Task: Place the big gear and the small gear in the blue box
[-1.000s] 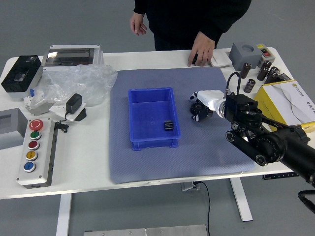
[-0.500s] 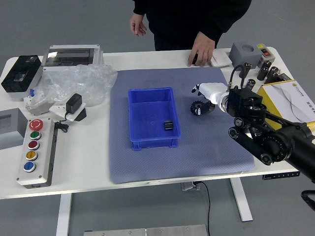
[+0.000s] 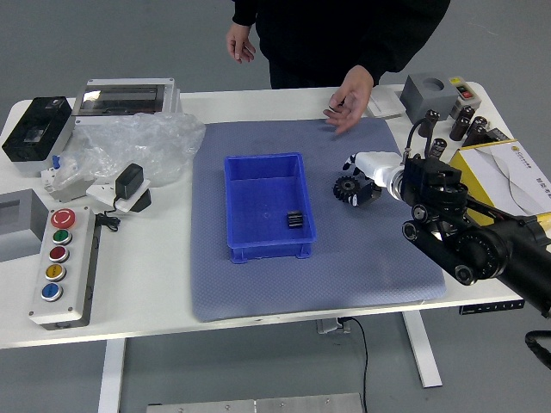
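The right hand (image 3: 377, 170) is held against or just beside the black gear (image 3: 346, 188), near the blue box's (image 3: 265, 251) three o'clock side; its opening and any pinch cannot be told. Inside, towards four o'clock, a black ribbed piece (image 3: 295, 219) is seen. At the gear's twelve o'clock, a person's hand (image 3: 349, 99) is held open

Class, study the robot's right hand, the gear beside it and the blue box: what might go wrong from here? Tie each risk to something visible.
The right hand is right at the gear, but a secure grasp isn't evident, so the gear might slip or skid.
The blue box has raised walls, so a low carry could clip its rim.
The person's hand is above the mat's far edge, near the robot's; a sudden move might bring contact.
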